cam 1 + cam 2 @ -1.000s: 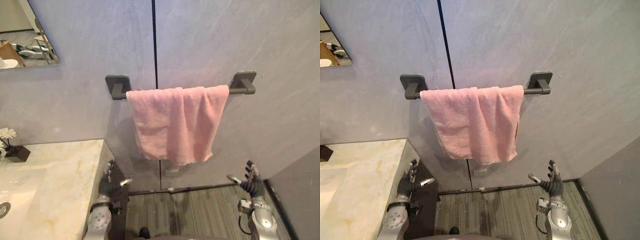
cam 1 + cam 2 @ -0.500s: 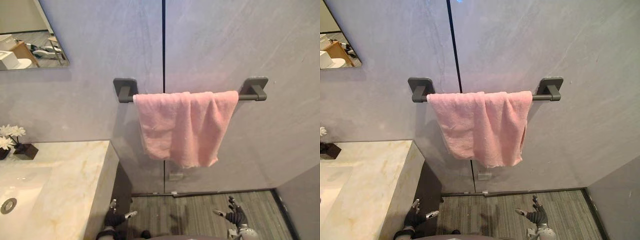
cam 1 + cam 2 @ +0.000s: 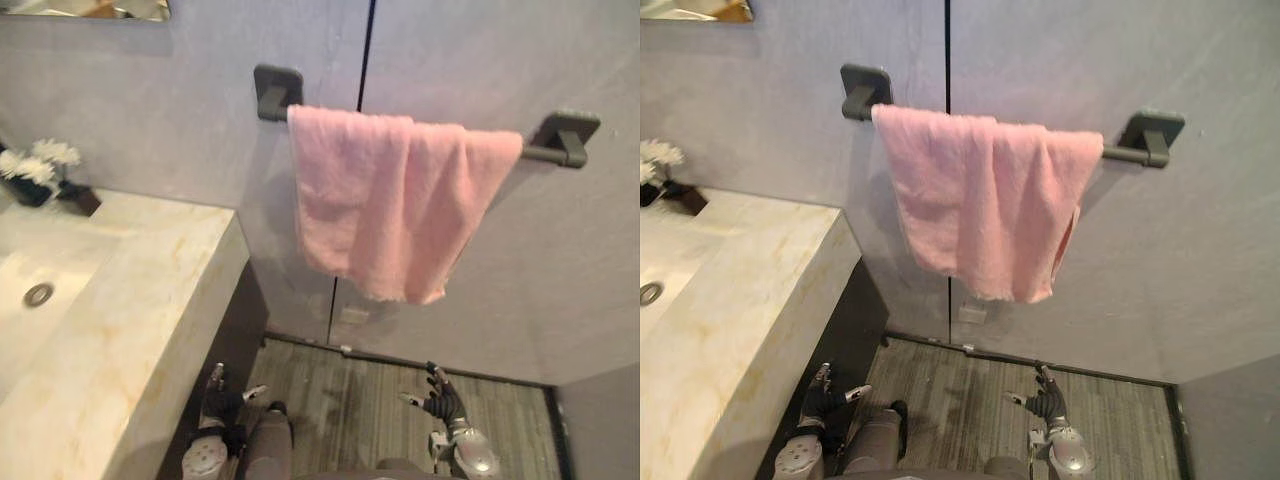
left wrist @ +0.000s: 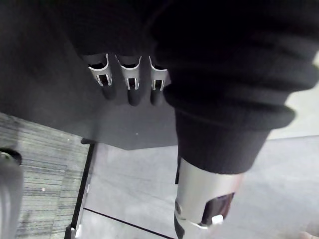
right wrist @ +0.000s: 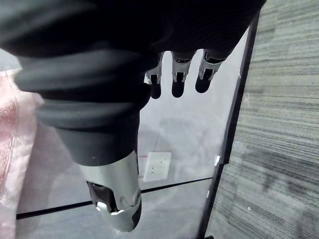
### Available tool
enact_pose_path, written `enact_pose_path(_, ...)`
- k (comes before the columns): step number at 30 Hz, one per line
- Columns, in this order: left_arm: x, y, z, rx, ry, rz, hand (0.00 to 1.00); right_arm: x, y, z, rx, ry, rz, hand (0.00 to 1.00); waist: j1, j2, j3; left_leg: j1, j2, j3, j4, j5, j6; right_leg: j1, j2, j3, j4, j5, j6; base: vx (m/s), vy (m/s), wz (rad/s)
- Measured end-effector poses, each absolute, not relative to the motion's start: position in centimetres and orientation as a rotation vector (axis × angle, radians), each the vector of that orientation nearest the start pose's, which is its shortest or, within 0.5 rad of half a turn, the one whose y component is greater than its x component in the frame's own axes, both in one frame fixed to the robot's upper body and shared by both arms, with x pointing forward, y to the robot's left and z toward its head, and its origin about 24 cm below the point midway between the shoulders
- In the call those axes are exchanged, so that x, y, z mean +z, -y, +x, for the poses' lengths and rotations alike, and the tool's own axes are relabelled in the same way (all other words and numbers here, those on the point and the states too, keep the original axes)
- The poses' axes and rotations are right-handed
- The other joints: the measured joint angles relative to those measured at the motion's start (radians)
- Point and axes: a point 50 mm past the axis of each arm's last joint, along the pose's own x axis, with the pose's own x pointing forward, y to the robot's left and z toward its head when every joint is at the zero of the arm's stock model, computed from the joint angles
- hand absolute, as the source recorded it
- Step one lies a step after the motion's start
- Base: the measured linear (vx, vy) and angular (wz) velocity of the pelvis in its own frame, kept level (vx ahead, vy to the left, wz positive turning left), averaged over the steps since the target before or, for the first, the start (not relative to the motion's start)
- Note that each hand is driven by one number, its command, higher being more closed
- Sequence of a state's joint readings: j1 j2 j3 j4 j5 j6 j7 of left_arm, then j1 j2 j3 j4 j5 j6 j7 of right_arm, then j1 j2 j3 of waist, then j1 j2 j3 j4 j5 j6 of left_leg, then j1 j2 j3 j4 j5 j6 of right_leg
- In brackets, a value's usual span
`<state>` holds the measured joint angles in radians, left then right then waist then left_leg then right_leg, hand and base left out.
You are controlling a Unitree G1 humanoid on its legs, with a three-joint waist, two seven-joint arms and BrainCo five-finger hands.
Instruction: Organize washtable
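- Apparently most of the tidying is done: the pink towel [image 3: 385,205] hangs draped over the towel rail [image 3: 562,140]. It covers most of the rail's length, doubled over itself, with its lower hem uneven.
- Below the towel rail and off to its left, the desk [image 3: 150,290] looks bare along the stretch in view. The sink [image 3: 38,294] is sunk into its top, and a pot of white flowers [image 3: 40,172] stands at its back edge against the wall [image 3: 150,120].
- By my judgement little is left: perhaps squaring the towel so its hem hangs level. I cannot tell whether anything lies on the part of the desk further left of the towel rail, beyond the frame.
- The left hand [image 3: 222,392] hangs low, far beneath the towel rail's left bracket and close beside the desk's side. Its fingers are relaxed and nearly straight, the thumb stands out, and it holds nothing.
- The right hand [image 3: 440,395] hangs equally low, beneath the right half of the towel rail and over the grey floor [image 3: 350,390]. Its fingers are loosely spread and empty.
- The pink towel is high above both hands and well apart from them, and neither hand touches it. The right hand is the one more nearly under its hem.
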<state>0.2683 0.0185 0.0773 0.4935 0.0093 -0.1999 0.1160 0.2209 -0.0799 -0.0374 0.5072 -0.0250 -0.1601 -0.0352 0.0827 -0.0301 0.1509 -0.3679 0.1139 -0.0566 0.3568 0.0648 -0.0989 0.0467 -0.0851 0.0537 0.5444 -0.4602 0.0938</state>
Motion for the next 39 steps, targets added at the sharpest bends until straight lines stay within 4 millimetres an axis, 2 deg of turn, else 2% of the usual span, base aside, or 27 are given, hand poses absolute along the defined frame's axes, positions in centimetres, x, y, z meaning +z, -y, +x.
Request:
enact_pose_path(1,-9.3,-18.3,14.3,0.253,-0.527,0.026,0.0,-9.0,19.6,16.2,-0.139,-0.534,-0.103,0.0,-0.001,0.034,0.013,-0.006,0.031,-0.014,-0.108,0.109,0.005,-0.021,0.044,-0.043,-0.03,-0.021,-0.041,-0.5,-0.314,0.79)
enact_pose_path(2,-9.3,-17.5,14.5,0.233,-0.526,0.011,0.0,-9.0,20.1,16.4,-0.149,-0.531,-0.121,0.0,-0.018,0.061,0.028,0.008,0.057,-0.003,-0.222,0.165,0.053,-0.029,0.074,-0.099,-0.057,-0.006,-0.088,-0.61,-0.324,1.01)
enact_pose_path(3,-9.3,-17.2,14.6,0.22,-0.524,0.009,0.0,-9.1,20.2,16.6,-0.159,-0.536,-0.117,0.0,-0.028,0.068,0.036,0.0,0.066,0.013,-0.21,0.141,0.051,-0.031,0.079,-0.138,-0.056,0.002,-0.104,-0.47,-0.217,1.28)
enact_pose_path(4,-9.3,-17.2,14.6,0.213,-0.525,0.015,0.0,-9.9,20.3,15.8,-0.187,-0.591,-0.101,0.0,-0.04,0.038,0.051,-0.013,0.051,0.056,-0.064,0.1,0.036,-0.032,0.054,-0.189,-0.055,0.017,-0.125,-0.42,-0.205,1.01)
enact_pose_path(5,-9.3,-17.3,14.6,0.214,-0.527,0.02,0.0,-10.1,20.4,15.4,-0.198,-0.603,-0.097,0.0,-0.04,0.025,0.052,-0.011,0.039,0.076,0.005,0.074,0.033,-0.033,0.04,-0.204,-0.063,0.028,-0.128,-0.33,-0.211,1.14)
enact_pose_path(6,-9.2,-17.7,14.5,0.214,-0.524,0.033,0.0,-10.2,20.6,15.0,-0.207,-0.611,-0.101,0.0,-0.045,0.016,0.05,0.0,0.046,0.137,0.145,-0.021,0.023,-0.036,0.031,-0.242,-0.106,0.067,-0.134,-0.28,-0.149,0.83)
enact_pose_path(9,-8.4,-17.8,15.3,0.205,-0.477,0.047,0.0,-10.3,20.7,14.6,-0.206,-0.622,-0.103,0.0,-0.054,0.026,0.044,0.076,0.102,0.222,0.287,-0.175,0.016,-0.051,0.033,-0.314,-0.184,0.147,-0.151,-0.24,-0.043,0.79)
enact_pose_path(10,-8.3,-17.9,15.5,0.2,-0.472,0.053,0.0,-10.6,20.8,14.3,-0.204,-0.641,-0.108,0.0,-0.072,0.034,0.037,0.15,0.137,0.266,0.313,-0.225,0.01,-0.048,0.033,-0.36,-0.224,0.18,-0.155,-0.21,0.024,0.91)
enact_pose_path(11,-8.3,-17.9,15.5,0.196,-0.471,0.055,0.0,-10.8,20.8,14.2,-0.202,-0.649,-0.107,0.0,-0.079,0.036,0.034,0.18,0.149,0.277,0.305,-0.233,0.012,-0.051,0.033,-0.375,-0.232,0.19,-0.154,-0.24,0.097,1.29)
enact_pose_path(12,-8.2,-17.4,16.1,0.16,-0.46,0.064,0.0,-10.8,21.2,14.1,-0.216,-0.655,-0.106,0.0,-0.11,0.068,0.011,0.291,0.192,0.29,0.238,-0.224,0.007,-0.083,0.026,-0.449,-0.216,0.208,-0.157,-0.16,0.086,1.16)
enact_pose_path(13,-8.1,-17.2,16.4,0.148,-0.455,0.066,0.0,-10.8,21.4,14.2,-0.223,-0.656,-0.106,0.0,-0.124,0.078,0.005,0.315,0.203,0.293,0.183,-0.225,-0.004,-0.106,0.016,-0.475,-0.191,0.208,-0.157,-0.17,0.113,1.29)
enact_pose_path(14,-8.1,-17.0,16.9,0.134,-0.449,0.072,0.0,-10.8,21.5,14.4,-0.23,-0.654,-0.104,0.0,-0.133,0.082,0.003,0.325,0.186,0.288,0.119,-0.223,-0.017,-0.125,0.002,-0.493,-0.163,0.208,-0.157,-0.12,0.156,1.13)
enact_pose_path(15,-7.6,-16.7,18.3,0.098,-0.423,0.092,0.0,-11.1,21.9,14.3,-0.25,-0.669,-0.096,0.0,-0.15,0.073,0.005,0.339,0.154,0.3,0.028,-0.214,-0.019,-0.19,-0.046,-0.526,-0.048,0.221,-0.181,-0.25,0.217,1.08)
enact_pose_path(16,-7.5,-16.5,18.8,0.084,-0.412,0.096,0.0,-11.0,22.1,14.6,-0.251,-0.665,-0.102,0.0,-0.155,0.084,0.009,0.345,0.158,0.297,-0.016,-0.221,-0.029,-0.253,-0.049,-0.52,-0.007,0.209,-0.145,-0.32,0.204,0.99)
enact_pose_path(17,-7.4,-17.5,18.8,0.087,-0.408,0.135,0.0,-11.0,21.6,15.1,-0.249,-0.656,-0.089,0.0,-0.156,0.073,0.01,0.367,0.146,0.307,-0.07,-0.249,-0.065,-0.235,-0.033,-0.512,-0.215,0.336,-0.135,-0.29,0.097,0.49)
enact_pose_path(18,-7.4,-17.7,19.0,0.084,-0.411,0.145,0.0,-10.9,21.8,15.4,-0.261,-0.648,-0.085,0.0,-0.157,0.091,0.011,0.368,0.167,0.305,-0.08,-0.275,-0.077,-0.23,-0.019,-0.529,-0.231,0.363,-0.143,-0.25,0.085,0.24)
enact_pose_path(23,-7.9,-19.4,17.9,0.115,-0.449,0.195,0.0,-11.3,21.3,15.7,-0.266,-0.67,-0.061,0.0,-0.153,0.071,0.016,0.298,0.105,0.3,-0.077,-0.274,-0.043,-0.229,-0.033,-0.472,-0.359,0.476,-0.078,-0.23,0.147,0.04)
enact_pose_path(24,-8.1,-19.6,17.6,0.117,-0.458,0.206,0.0,-11.4,21.2,15.4,-0.266,-0.677,-0.059,0.0,-0.153,0.07,0.017,0.288,0.096,0.289,-0.076,-0.279,-0.035,-0.238,-0.021,-0.419,-0.357,0.477,-0.075,-0.17,0.107,0.36)
enact_pose_path(26,-8.4,-20.3,16.8,0.123,-0.483,0.23,0.0,-11.8,21.2,14.6,-0.268,-0.706,-0.057,0.0,-0.154,0.063,0.025,0.26,0.065,0.222,-0.073,-0.285,-0.025,-0.246,0.01,-0.212,-0.339,0.436,-0.039,-0.08,0.061,0.61)
enact_pose_path(27,-8.5,-20.4,16.5,0.127,-0.491,0.231,0.0,-11.8,21.2,14.5,-0.268,-0.71,-0.057,0.0,-0.152,0.064,0.026,0.257,0.055,0.196,-0.075,-0.285,-0.025,-0.244,0.016,-0.195,-0.334,0.425,-0.041,-0.03,0.013,0.78)
enact_pose_path(30,-9.1,-20.6,15.8,0.152,-0.527,0.217,0.0,-12.1,20.9,13.7,-0.262,-0.726,-0.051,0.0,-0.15,0.065,0.024,0.24,0.023,0.075,-0.094,-0.249,-0.026,-0.219,0.014,-0.236,-0.308,0.365,-0.038,0.0,-0.054,1.04)
enact_pose_path(32,-9.2,-20.7,15.8,0.16,-0.531,0.213,0.0,-12.3,20.5,13.3,-0.26,-0.736,-0.04,0.0,-0.151,0.051,0.014,0.24,0.002,-0.002,-0.197,-0.168,-0.025,-0.203,-0.011,-0.32,-0.302,0.331,-0.041,0.07,-0.091,1.56)
enact_pose_path(33,-9.2,-20.6,16.0,0.159,-0.529,0.21,0.0,-12.3,20.4,13.3,-0.265,-0.734,-0.028,0.0,-0.155,0.048,0.014,0.239,0.006,0.002,-0.241,-0.124,0.002,-0.187,-0.027,-0.381,-0.306,0.328,-0.041,0.1,-0.073,2.09)
enact_pose_path(35,-9.4,-20.4,15.9,0.165,-0.537,0.197,0.0,-12.5,20.5,12.8,-0.283,-0.744,-0.019,0.0,-0.149,0.043,0.013,0.24,0.017,0.1,-0.273,-0.055,0.012,-0.147,-0.061,-0.48,-0.287,0.327,-0.048,0.11,-0.004,1.72)
enact_pose_path(36,-9.4,-20.2,15.9,0.165,-0.538,0.19,0.0,-12.4,20.7,12.9,-0.289,-0.738,-0.021,0.0,-0.149,0.041,0.01,0.242,0.006,0.179,-0.295,-0.013,0.041,-0.126,-0.078,-0.491,-0.278,0.328,-0.052,0.12,0.102,1.62)
enact_pose_path(38,-9.3,-20.6,16.0,0.18,-0.53,0.204,0.0,-12.1,20.9,13.7,-0.303,-0.714,-0.012,0.0,-0.152,0.037,0.008,0.242,0.005,0.338,-0.324,0.022,0.069,-0.083,-0.093,-0.517,-0.292,0.33,-0.055,0.13,0.16,1.75)
enact_pose_path(39,-9.3,-20.8,15.9,0.187,-0.533,0.212,0.0,-12.0,20.8,14.1,-0.301,-0.707,-0.012,0.0,-0.144,0.032,0.008,0.24,0.005,0.359,-0.325,0.028,0.071,-0.077,-0.094,-0.523,-0.295,0.33,-0.054,0.07,0.122,1.02)
